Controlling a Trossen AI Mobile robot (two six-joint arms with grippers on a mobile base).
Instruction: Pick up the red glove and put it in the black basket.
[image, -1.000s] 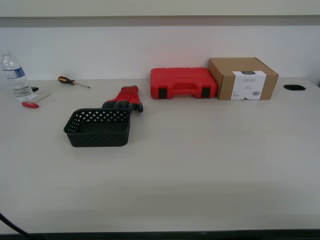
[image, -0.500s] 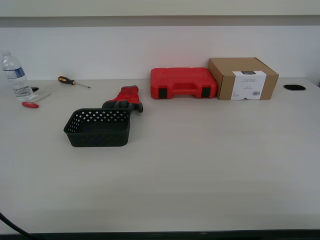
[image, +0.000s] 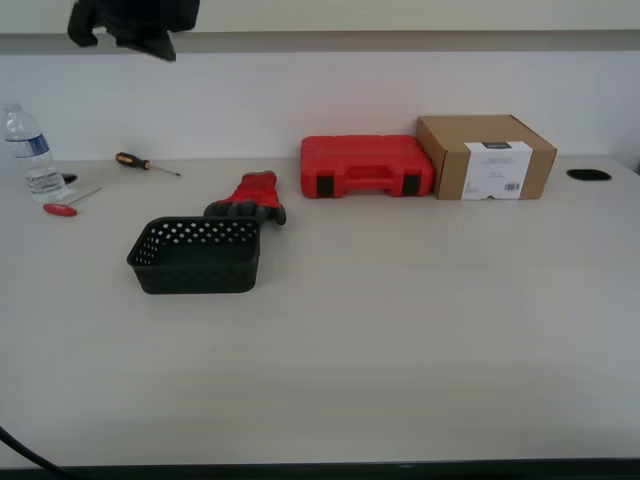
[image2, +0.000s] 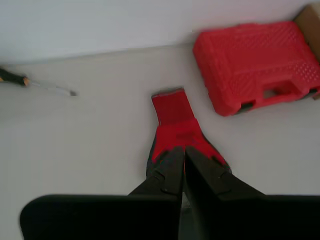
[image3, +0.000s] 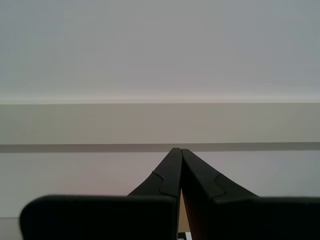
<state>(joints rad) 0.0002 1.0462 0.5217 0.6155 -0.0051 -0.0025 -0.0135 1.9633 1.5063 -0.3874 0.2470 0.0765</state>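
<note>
While my first claw (image2: 182, 150) (jaws pressed together) hovers, it hides the red glove's (image2: 176, 120) fingers; my second claw (image3: 180, 151) is closed too.

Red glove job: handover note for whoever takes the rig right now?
My first tool: shut, empty, high above the red glove.
My second tool: shut, empty, facing the wall.
The red glove lies flat on the table, just behind the black basket, near the red case.
Done: nothing; the basket is empty.
Left: open, descend, grasp the glove, drop it in the basket.
</note>
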